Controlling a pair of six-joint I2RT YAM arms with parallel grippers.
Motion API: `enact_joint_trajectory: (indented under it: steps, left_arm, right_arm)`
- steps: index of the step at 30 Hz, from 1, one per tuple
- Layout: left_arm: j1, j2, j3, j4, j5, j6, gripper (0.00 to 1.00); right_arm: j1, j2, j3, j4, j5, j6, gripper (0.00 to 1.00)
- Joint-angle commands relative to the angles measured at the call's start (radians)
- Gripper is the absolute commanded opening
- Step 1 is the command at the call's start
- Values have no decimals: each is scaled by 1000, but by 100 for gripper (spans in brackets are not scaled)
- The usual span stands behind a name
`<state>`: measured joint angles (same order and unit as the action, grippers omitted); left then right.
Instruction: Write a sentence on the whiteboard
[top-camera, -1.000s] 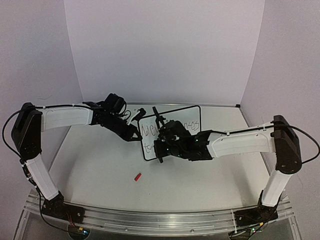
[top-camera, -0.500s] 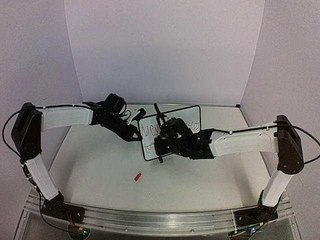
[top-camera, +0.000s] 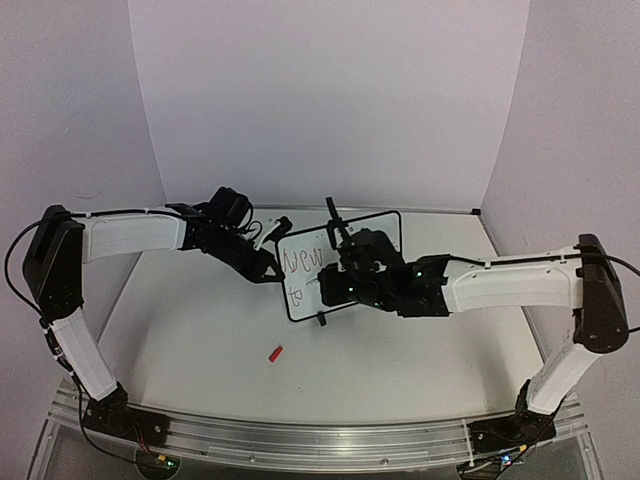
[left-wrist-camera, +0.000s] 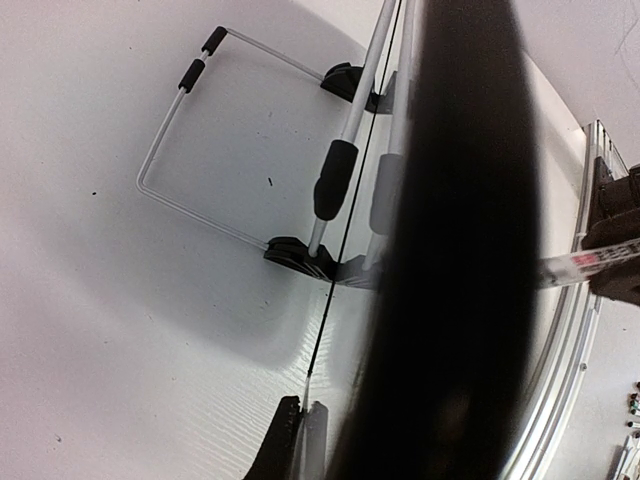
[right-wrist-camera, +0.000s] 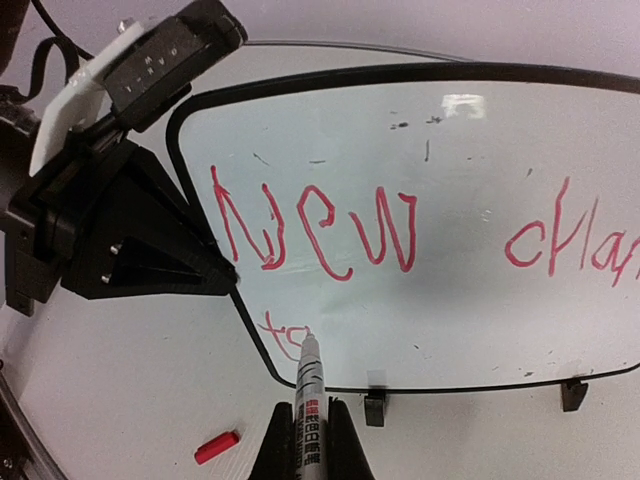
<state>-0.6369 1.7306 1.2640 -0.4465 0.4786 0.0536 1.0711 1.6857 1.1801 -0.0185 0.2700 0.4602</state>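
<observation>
The whiteboard (top-camera: 300, 262) stands upright at the table's middle; it also shows in the right wrist view (right-wrist-camera: 450, 250). The sentence (right-wrist-camera: 320, 230) is in red: "New chan…" on the top line and "to" (right-wrist-camera: 280, 335) below it. My right gripper (right-wrist-camera: 310, 403) is shut on a white marker (right-wrist-camera: 309, 370), whose tip touches the board just right of "to". In the top view the right gripper (top-camera: 330, 285) covers the board's middle. My left gripper (top-camera: 271, 271) is shut on the board's left edge (left-wrist-camera: 320, 327), as its own view shows (left-wrist-camera: 303, 402).
The marker's red cap (top-camera: 276, 353) lies on the table in front of the board, left of my right gripper (right-wrist-camera: 217, 447). A wire stand (left-wrist-camera: 180, 130) with black feet shows beside the board. An aluminium rail (top-camera: 300, 440) runs along the near edge.
My right gripper has moved to the right along the board with the marker, uncovering "New" and "to". The left arm and the board have not moved.
</observation>
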Motion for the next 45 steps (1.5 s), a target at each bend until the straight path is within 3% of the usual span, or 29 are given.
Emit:
enact_joint_trajectory:
  steps: [1,14,33,45]
  left_arm:
    - [-10,-8,40,-28,-5,12,0]
    - [-10,-8,39,-29,-8,11,0]
    - [-11,-6,40,-29,-10,14,0]
    - [-11,-5,42,-31,-9,13,0]
  right_arm:
    - [-24,-88,-45,-17,23,26,0]
    - [-102,-52,-84,56,-88,44,0]
    - [-107,15,-53,93,-46,52,0]
    - [-106,51,-42,98,-107,43,0]
